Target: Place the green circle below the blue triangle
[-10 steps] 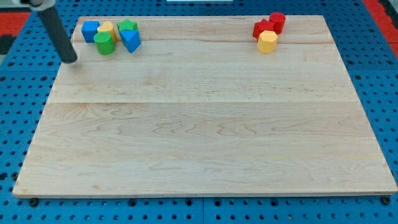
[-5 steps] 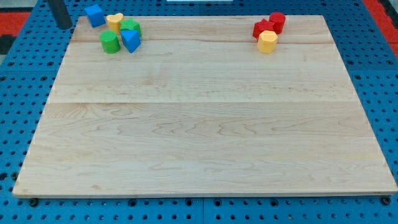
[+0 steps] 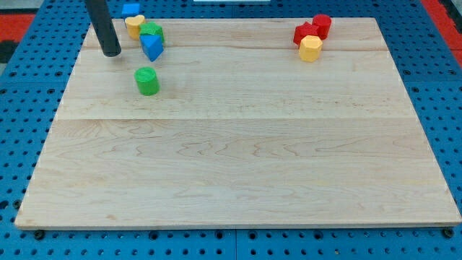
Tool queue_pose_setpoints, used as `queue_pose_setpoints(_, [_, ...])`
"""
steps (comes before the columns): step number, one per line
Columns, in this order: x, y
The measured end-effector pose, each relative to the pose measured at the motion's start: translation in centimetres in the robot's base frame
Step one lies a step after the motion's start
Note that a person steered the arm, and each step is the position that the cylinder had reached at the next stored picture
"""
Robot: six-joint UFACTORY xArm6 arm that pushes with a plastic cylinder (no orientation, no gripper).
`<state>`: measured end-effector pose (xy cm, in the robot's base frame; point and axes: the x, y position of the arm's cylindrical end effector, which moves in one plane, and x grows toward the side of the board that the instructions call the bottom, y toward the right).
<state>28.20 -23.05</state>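
Your green circle block (image 3: 146,80) sits on the pale wooden board (image 3: 238,166), at six o'clock of the blue triangle block (image 3: 151,48), apart. My tip (image 3: 111,53), jawless, holding nothing, stands at ten o'clock of the circle; placement looks nearly finished, needing perhaps a slight rightward nudge.

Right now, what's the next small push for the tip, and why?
Probably little or none: at most a light nudge toward the view's right. The green circle already sits apart, below the blue triangle, only slightly to the view's left of it. My tip is up and to the view's left of the circle, beside the triangle, so I'd come round to the circle's left side first.
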Motion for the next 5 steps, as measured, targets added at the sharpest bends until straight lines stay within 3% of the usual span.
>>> queue_pose_setpoints(1, [-5.2, -5.8])
queue_pose_setpoints(2, [-9.1, -5.6])
queue_pose_setpoints(5, [-9.0, -0.5])
